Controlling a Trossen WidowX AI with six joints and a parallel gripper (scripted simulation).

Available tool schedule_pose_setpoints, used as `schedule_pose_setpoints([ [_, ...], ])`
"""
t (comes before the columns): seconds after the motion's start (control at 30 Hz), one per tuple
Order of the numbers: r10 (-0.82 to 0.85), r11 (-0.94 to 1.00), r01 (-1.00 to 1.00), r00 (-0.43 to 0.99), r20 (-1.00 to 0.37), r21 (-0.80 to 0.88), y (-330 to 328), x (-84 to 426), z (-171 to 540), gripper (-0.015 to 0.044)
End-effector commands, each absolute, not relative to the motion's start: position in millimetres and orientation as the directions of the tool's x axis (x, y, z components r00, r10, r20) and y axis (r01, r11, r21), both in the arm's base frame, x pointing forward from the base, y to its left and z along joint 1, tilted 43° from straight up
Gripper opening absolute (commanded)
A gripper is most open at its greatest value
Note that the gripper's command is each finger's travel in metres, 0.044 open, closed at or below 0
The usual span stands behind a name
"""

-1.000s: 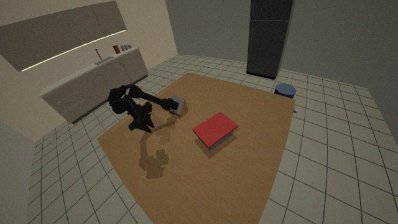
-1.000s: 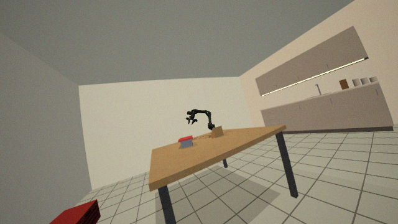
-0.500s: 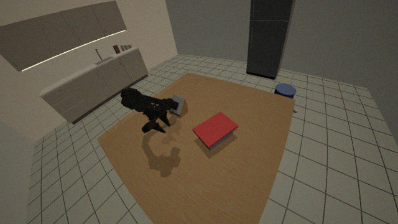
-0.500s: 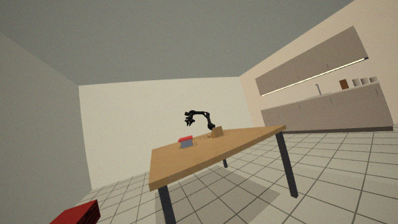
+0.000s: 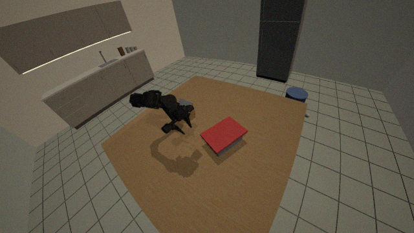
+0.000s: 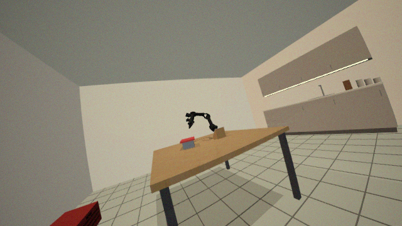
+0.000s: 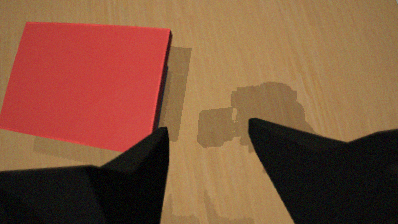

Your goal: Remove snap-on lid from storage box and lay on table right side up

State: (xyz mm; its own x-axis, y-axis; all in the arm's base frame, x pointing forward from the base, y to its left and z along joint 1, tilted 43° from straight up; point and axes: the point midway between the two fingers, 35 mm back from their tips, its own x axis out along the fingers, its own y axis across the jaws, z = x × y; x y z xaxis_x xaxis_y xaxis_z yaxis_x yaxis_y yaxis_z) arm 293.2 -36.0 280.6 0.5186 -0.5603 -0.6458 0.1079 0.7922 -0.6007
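The red lid (image 5: pixel 224 134) (image 6: pixel 187 140) (image 7: pixel 87 85) lies flat on top of the grey-blue storage box (image 5: pixel 231 145) (image 6: pixel 188 144), covering it. The box stands on the wooden table (image 5: pixel 226 194) (image 6: pixel 176 166). My gripper (image 5: pixel 187 130) (image 6: pixel 190 127) (image 7: pixel 208 129) is partly open, with nothing between its fingers. It hangs above the table and higher than the lid, to the left of the box in the top view. In the wrist view the lid is at the upper left, and the left fingertip overlaps its lower right corner in the picture. The lid hides the inside of the box.
A block (image 6: pixel 220 133) stands at the arm's base on the table. A blue round object (image 5: pixel 296 94) stands beyond the table's far right corner. A red object (image 6: pixel 78 216) is at the lower left of the exterior view, away from the table.
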Motion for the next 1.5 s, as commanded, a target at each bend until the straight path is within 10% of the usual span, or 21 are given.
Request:
schedule_pose_setpoints([
  [0.0,-0.614,0.786,0.468,0.513,-0.6,-0.404,2,310,227,0.0235],
  [0.67,-0.657,0.604,0.782,0.599,-0.458,0.157,61,305,159,0.0235],
  [1.47,-0.616,0.364,0.586,0.734,-0.285,0.724,103,276,109,0.0235],
])
